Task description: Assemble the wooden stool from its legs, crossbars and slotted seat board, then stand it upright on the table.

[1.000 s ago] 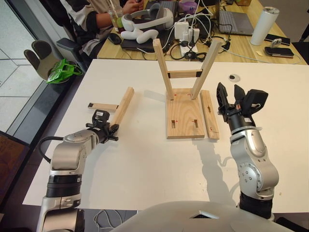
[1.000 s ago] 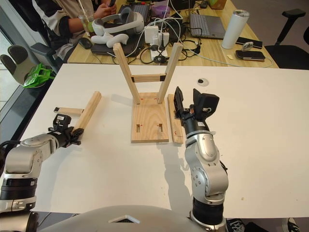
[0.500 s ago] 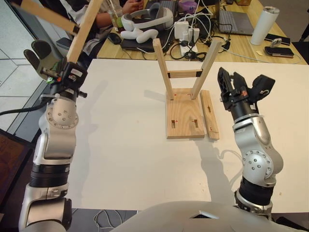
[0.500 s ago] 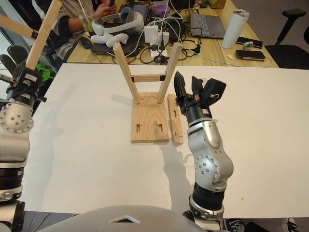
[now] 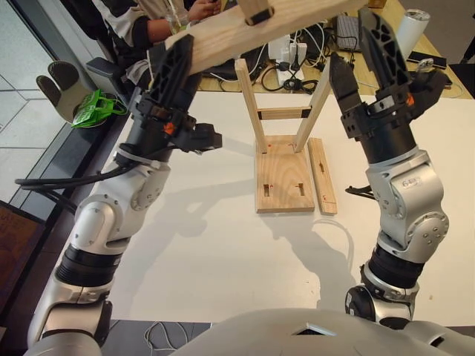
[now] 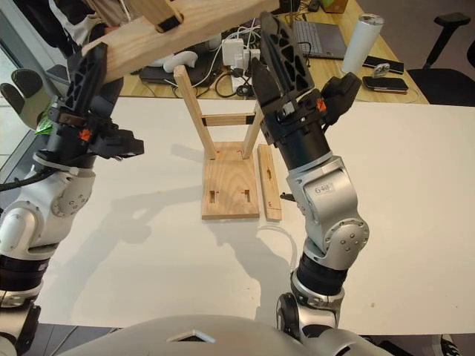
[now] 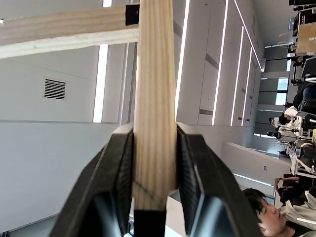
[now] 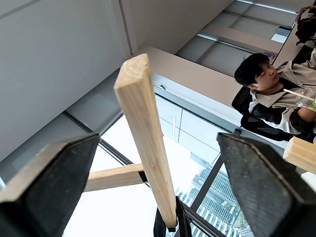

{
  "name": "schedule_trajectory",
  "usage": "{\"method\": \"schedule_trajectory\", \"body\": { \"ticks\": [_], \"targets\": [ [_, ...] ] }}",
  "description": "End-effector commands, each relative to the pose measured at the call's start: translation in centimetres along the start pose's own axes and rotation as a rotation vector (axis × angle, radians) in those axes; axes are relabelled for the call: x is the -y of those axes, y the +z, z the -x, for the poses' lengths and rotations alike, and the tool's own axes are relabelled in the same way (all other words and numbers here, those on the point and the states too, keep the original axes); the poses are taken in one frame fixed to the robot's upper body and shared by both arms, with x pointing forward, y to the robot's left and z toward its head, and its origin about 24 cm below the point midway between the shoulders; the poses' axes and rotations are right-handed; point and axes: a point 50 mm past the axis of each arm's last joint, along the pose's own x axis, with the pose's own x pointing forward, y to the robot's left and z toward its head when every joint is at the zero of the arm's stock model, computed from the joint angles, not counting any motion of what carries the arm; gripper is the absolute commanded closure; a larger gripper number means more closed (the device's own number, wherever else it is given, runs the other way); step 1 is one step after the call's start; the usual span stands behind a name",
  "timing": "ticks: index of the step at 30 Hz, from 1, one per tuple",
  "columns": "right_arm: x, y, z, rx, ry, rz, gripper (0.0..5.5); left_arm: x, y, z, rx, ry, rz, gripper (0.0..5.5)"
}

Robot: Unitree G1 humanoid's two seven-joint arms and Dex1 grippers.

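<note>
Two upright legs [image 5: 251,104] on the single seat board [image 5: 284,172], one loose leg [image 5: 320,174] right beside it, one raised leg [image 5: 223,33] airborne: four total! Two crossbars [image 5: 283,113].

The white flat-topped bench [image 5: 223,245] carries a pale rectangular wooden seat board [image 5: 284,194], which lies flat near the bench's middle with two small slots [image 5: 268,190] cut toward its near edge. From the board's far end two square pale wooden legs [image 5: 251,104] rise and splay apart, joined by a short wooden crossbar [image 5: 282,113] with dark ends. A loose pale wooden bar [image 5: 321,174] lies flat on the bench just beside the board's right edge, parallel to it.
</note>
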Motion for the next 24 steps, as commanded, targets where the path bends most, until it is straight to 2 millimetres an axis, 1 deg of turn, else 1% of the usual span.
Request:
{"method": "schedule_trajectory", "body": {
  "ticks": [1, 5, 7, 17, 22, 24],
  "targets": [
    [-0.41, 0.06, -0.89, 0.0, 0.032, -0.01, 1.12, 0.21, 1.23, -0.24, 0.042, 0.001, 0.022, 4.46],
    [-0.57, -0.01, -1.07, -0.003, 0.045, -0.004, 1.12, 0.54, 1.73, -0.17, 0.055, -0.017, 0.039, 4.46],
    [-0.56, 0.06, -1.14, 0.004, 0.047, -0.005, 1.38, 0.73, 1.76, -0.1, 0.052, -0.028, 0.043, 4.46],
    [-0.16, 0.4, -1.13, 0.046, 0.01, 0.015, 3.08, 1.08, 1.07, 0.17, 0.023, -0.071, 0.047, 4.46],
    [-0.14, 0.47, -1.17, 0.066, 0.01, 0.009, 3.96, 1.09, 1.32, 0.34, 0.068, -0.098, 0.0, 4.46],
    [-0.1, 0.44, -1.19, 0.067, 0.006, 0.008, 4.21, 0.98, 1.45, 0.31, 0.091, -0.099, -0.021, 4.46]
  ]
}}
